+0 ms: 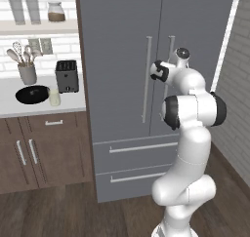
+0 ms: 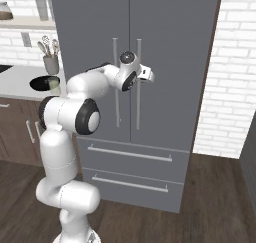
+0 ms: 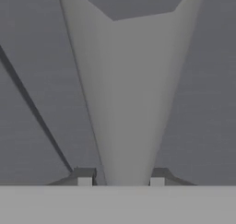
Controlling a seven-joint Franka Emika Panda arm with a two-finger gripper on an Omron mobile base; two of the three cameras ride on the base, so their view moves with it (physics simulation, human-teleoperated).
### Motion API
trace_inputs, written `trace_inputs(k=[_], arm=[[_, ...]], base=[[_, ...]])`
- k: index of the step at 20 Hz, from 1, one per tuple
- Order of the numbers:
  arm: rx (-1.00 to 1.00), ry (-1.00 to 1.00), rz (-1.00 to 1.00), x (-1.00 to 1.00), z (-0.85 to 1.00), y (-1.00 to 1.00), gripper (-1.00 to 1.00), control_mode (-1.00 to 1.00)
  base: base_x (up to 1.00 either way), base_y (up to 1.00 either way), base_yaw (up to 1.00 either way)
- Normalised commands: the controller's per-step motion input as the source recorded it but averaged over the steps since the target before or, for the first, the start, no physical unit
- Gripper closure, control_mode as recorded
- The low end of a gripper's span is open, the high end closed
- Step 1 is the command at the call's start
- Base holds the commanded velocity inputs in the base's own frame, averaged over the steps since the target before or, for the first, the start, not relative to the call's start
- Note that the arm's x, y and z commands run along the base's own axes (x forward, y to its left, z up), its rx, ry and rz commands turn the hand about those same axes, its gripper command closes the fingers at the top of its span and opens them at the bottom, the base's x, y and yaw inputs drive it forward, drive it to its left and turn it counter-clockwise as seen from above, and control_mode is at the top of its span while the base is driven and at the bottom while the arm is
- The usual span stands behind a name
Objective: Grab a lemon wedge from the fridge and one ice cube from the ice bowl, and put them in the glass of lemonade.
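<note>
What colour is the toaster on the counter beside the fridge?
Dark grey, nearly black; the toaster shows best in the left base view.

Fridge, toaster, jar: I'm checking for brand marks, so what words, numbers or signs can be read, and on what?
None: no readable text on the fridge, the toaster or the jar; all plain.

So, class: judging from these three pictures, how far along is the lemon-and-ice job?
Nothing is finished yet: the fridge doors look closed. In hand: the gripper has its fingers either side of a door handle, the right-hand one by the base views; a firm clamp can't be confirmed. Left: opening the door, fetching the lemon wedge, taking ice from the ice bowl, and dropping both into the glass of lemonade.
</note>
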Motion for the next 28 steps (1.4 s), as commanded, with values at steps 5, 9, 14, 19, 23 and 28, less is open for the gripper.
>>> trace_inputs(k=[5,9,14,19,23,28], arm=[[0.00,0.00,0.00,0.01,0.00,-0.06,1.00,-1.00],[-0.01,-0.02,0.00,0.00,0.00,-0.42,1.00,-1.00],[0.00,-0.06,0.00,-0.06,0.00,-0.67,1.00,-1.00],[0.00,-0.04,0.00,-0.39,0.04,-0.87,1.00,-1.00],[0.00,-0.01,0.00,-0.68,0.18,-0.94,1.00,-1.00],[0.02,0.00,-0.02,-0.79,0.27,-0.99,1.00,-1.00]], base=[[0.00,0.00,0.00],[0.00,0.00,0.00],[0.00,0.00,0.00],[0.00,0.00,0.00],[0.00,0.00,0.00],[0.00,0.00,0.00]])
